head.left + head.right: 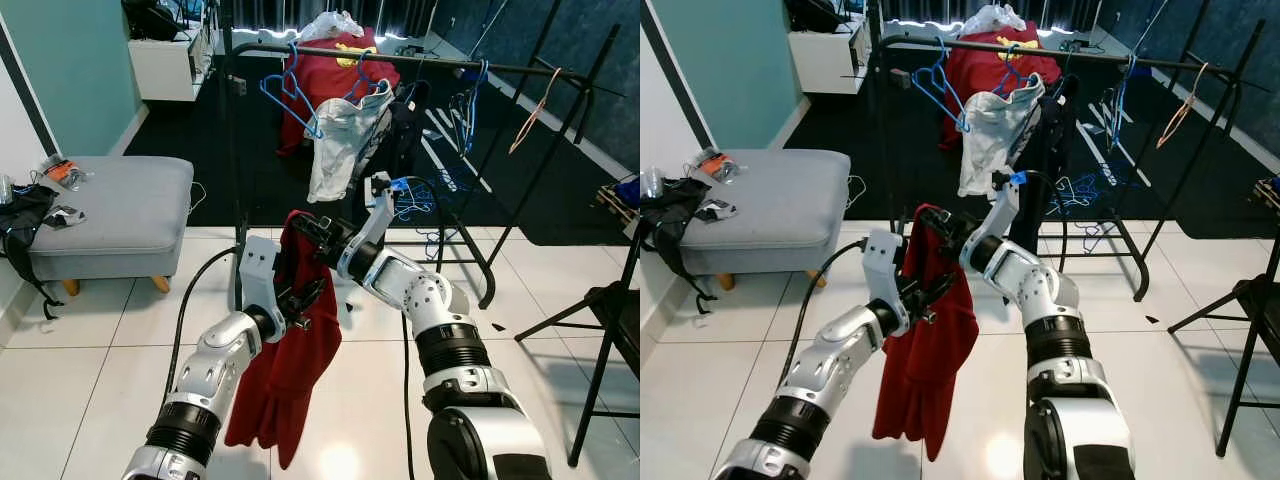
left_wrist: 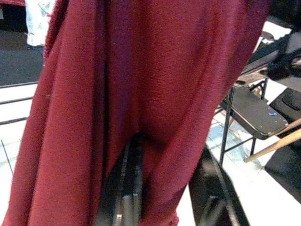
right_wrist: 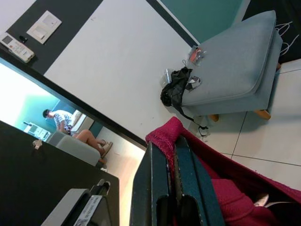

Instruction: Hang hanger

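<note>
A dark red garment [image 1: 295, 370] hangs in front of me, held by my right gripper alone. My right gripper [image 1: 300, 222] is shut on its top edge; in the right wrist view the two fingers [image 3: 155, 179] pinch a fold of red cloth [image 3: 171, 129]. My left gripper [image 1: 312, 296] is open around the garment lower down, at mid height, with cloth bunched between its fingers [image 2: 127, 188]. Beyond stands a black clothes rack [image 1: 430, 62]. On its rail hang an empty blue hanger [image 1: 290, 95] and a pale grey garment [image 1: 340, 140]. No hanger can be made out inside the red garment.
A grey ottoman [image 1: 120, 210] stands at the left with a black bag [image 1: 20, 220] on its edge. A black folding chair [image 1: 600, 310] is at the right. Blue hangers [image 1: 415, 200] lie on the floor under the rack. A red shirt [image 1: 330, 70] hangs behind.
</note>
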Robot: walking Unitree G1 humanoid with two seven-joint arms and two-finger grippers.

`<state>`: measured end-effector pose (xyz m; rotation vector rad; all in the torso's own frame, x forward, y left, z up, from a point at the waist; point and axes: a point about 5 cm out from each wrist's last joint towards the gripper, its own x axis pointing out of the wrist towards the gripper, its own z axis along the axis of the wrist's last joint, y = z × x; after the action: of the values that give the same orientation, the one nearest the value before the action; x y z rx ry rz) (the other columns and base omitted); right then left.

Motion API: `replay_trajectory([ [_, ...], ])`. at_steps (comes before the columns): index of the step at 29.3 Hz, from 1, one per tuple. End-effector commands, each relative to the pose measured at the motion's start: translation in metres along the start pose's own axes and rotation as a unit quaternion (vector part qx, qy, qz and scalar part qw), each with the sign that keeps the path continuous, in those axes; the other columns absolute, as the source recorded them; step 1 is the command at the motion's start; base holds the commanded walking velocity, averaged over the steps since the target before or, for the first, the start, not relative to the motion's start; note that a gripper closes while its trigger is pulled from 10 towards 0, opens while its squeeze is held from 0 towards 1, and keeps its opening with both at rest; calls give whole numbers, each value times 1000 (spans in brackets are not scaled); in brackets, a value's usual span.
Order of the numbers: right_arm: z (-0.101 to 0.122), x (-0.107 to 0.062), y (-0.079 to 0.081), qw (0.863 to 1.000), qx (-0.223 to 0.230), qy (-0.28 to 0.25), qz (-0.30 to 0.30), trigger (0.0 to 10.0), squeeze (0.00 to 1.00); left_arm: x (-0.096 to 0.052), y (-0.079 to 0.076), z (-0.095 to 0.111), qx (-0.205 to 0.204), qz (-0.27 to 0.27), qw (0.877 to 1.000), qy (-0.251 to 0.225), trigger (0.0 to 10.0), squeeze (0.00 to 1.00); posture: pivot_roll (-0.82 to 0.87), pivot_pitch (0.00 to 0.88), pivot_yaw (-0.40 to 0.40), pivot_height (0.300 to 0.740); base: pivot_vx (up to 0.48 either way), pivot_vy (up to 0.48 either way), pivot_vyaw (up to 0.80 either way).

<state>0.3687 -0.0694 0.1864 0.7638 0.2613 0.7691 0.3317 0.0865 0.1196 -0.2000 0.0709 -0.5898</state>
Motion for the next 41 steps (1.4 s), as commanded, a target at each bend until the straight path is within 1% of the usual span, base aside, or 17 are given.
replay_trajectory([
  [1,3,-2,3,1000,-2,-8,9,0,0,0,1,0,5,-3,1000,2,0,0,-75,43,-86,740,0,0,0],
  [19,4,-5,-1,1000,-12,-5,3,0,0,-18,14,4,26,-67,997,7,0,0,-76,45,-88,740,0,0,0],
  [20,3,-6,0,1000,-7,-2,14,1255,0,-22,16,9,31,-82,996,4,0,0,-74,44,-89,740,0,0,0],
  [21,3,-6,0,1000,-7,-2,14,1255,0,-22,16,9,31,-82,996,4,0,0,-74,44,-89,740,0,0,0],
  [22,2,-7,1,1000,-4,2,24,4706,0,-26,20,16,39,-96,995,1,0,0,-74,43,-88,740,0,0,0],
  [23,2,-7,1,1000,-4,2,24,4706,0,-26,20,16,39,-96,995,1,0,0,-74,43,-88,740,0,0,0],
  [24,1,-8,2,999,1,7,31,10000,278,-31,24,22,47,-113,993,0,0,0,-73,41,-87,740,0,0,0],
  [25,1,-8,2,999,1,7,31,10000,278,-31,24,22,47,-113,993,0,0,0,-73,41,-87,740,0,0,0],
  [26,0,-8,2,999,3,11,35,10000,812,-35,27,29,55,-125,991,-2,0,0,-71,40,-88,740,0,0,0],
  [27,-1,-9,2,999,4,13,36,10000,812,-38,29,33,61,-133,989,-3,0,0,-70,39,-88,740,0,0,0],
  [28,-2,-10,1,999,3,17,36,10000,1000,-41,31,39,67,-144,987,-4,0,0,-66,36,-88,740,0,0,0],
  [33,-11,-17,-3,998,-30,42,28,10000,1000,-51,31,54,92,-193,977,9,0,0,-58,26,-86,740,0,0,0],
  [34,-15,-24,-8,995,-72,70,27,10000,176,-52,30,55,99,-202,974,17,0,0,-54,19,-84,740,0,0,0],
  [36,-19,-29,-12,990,-101,92,27,10000,176,-53,29,56,103,-208,972,23,0,0,-54,19,-84,740,0,0,0],
  [37,-25,-40,-24,978,-163,128,1,10000,0,-55,28,57,113,-222,968,34,0,0,-57,14,-80,740,0,0,0],
  [39,-33,-62,-46,957,-230,169,-44,10000,0,-60,26,59,125,-248,959,57,0,0,-60,5,-73,740,0,0,0],
  [41,-33,-71,-52,959,-226,159,-63,10000,0,-62,25,60,129,-260,955,68,0,0,-59,1,-72,740,0,0,0],
])
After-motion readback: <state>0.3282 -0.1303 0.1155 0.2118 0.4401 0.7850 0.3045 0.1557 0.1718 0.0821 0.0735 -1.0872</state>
